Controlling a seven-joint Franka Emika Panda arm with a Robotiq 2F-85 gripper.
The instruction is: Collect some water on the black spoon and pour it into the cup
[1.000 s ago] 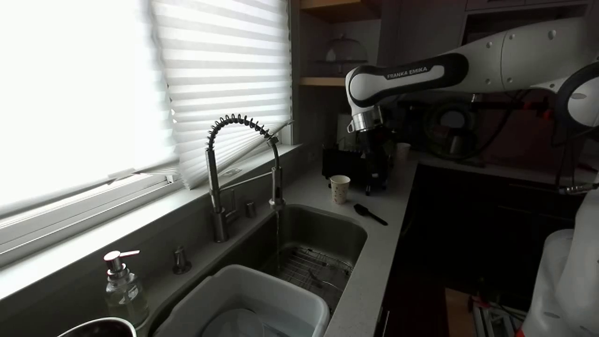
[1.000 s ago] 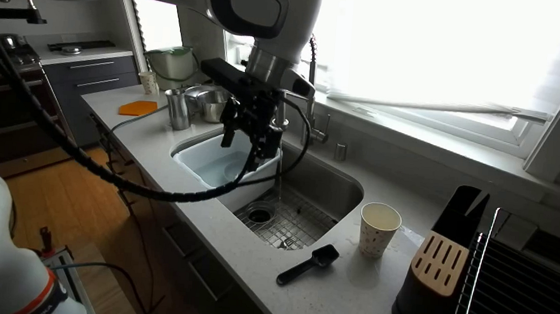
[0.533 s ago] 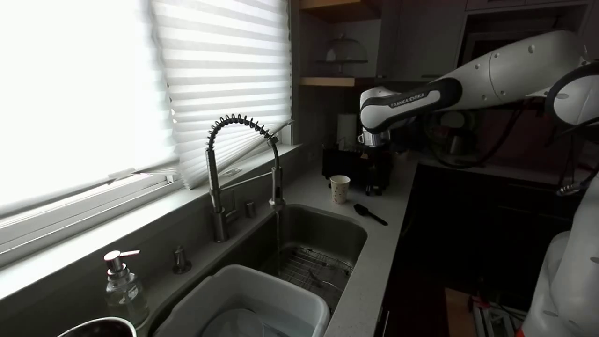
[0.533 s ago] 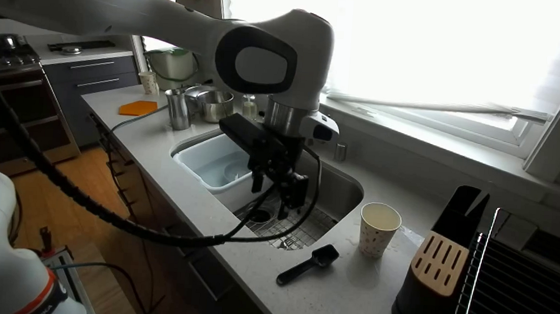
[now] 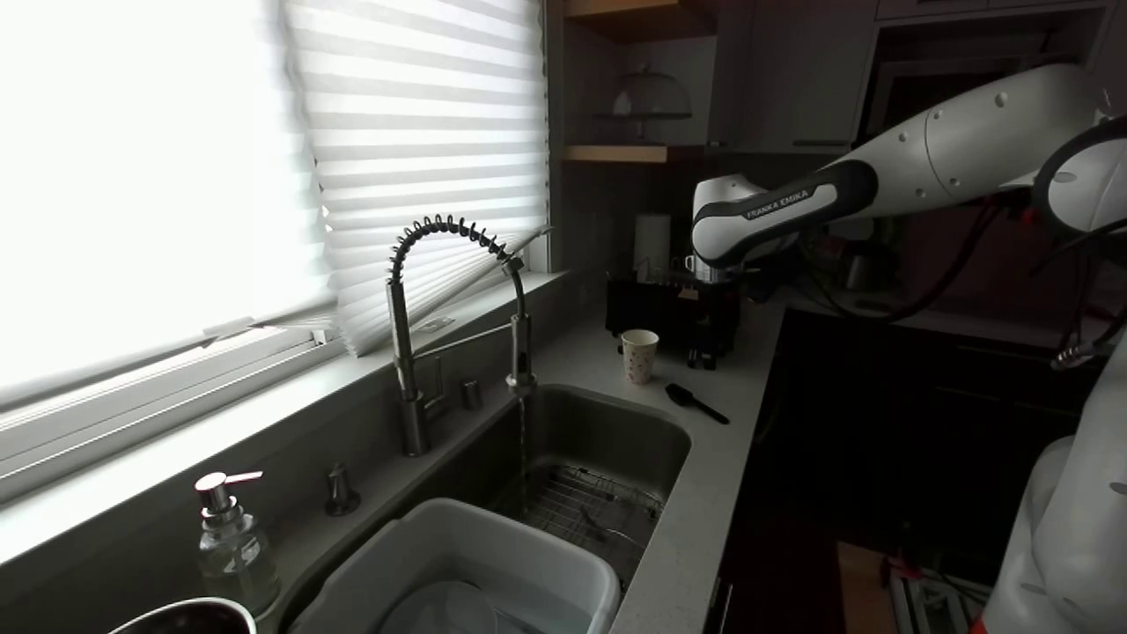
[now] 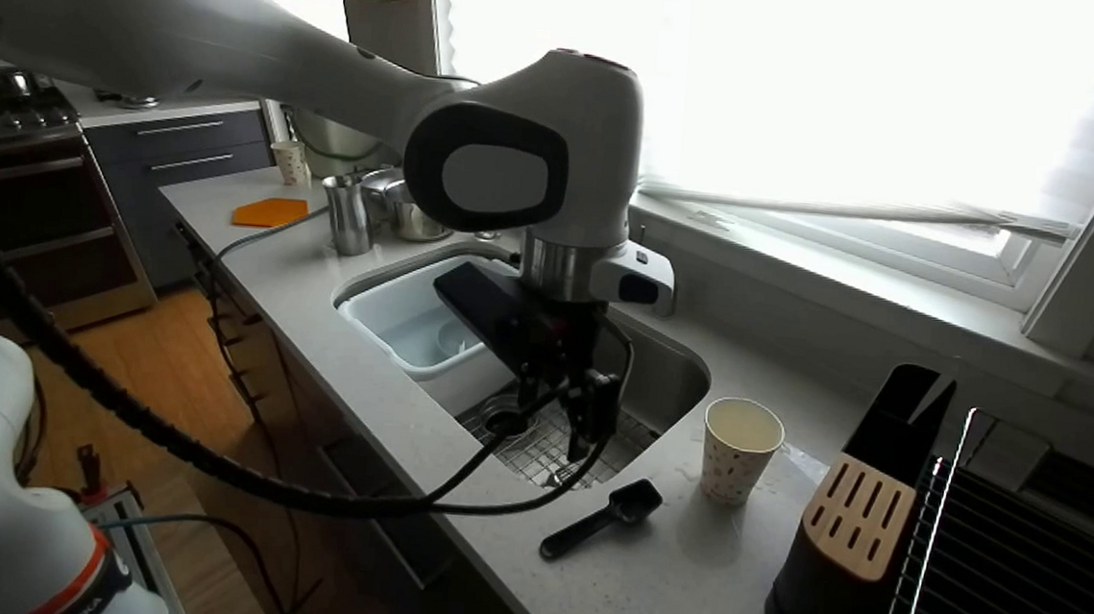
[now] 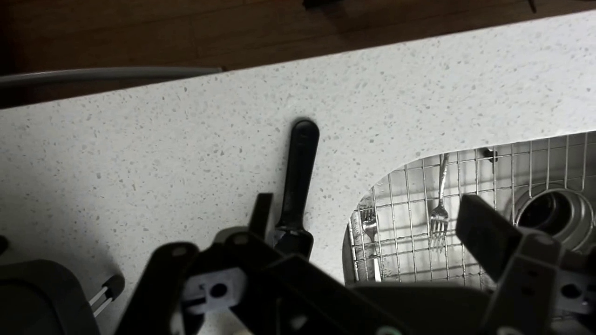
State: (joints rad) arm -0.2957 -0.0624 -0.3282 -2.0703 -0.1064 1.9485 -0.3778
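Observation:
The black spoon (image 7: 301, 172) lies flat on the counter beside the sink in both exterior views, its handle (image 6: 577, 537) angled toward the counter's front edge. My gripper (image 7: 365, 204) is open above the counter and sink rim, nothing between its fingers. In the wrist view its left finger (image 7: 260, 211) overlaps the spoon's bowl end and hides part of it. Upright behind the spoon is the speckled cream cup (image 6: 731, 464), which holds pale liquid. A thin stream of water (image 5: 523, 449) falls from the spring faucet (image 5: 521, 352) into the sink. My arm covers that faucet in an exterior view (image 6: 554, 418).
A pale tub (image 5: 493, 537) fills the near part of the sink (image 5: 607, 414). Two forks lie at the wire grid, one fork (image 7: 440, 218) near the drain. Beyond the cup are a knife block (image 6: 864, 522) and a wire rack (image 6: 1020, 571). A soap bottle (image 5: 238, 559) stands beside the sink.
My gripper has come down and moved from beside the faucet toward the spoon's end of the sink, more slowly over the last half second. Spoon and cup have not moved.

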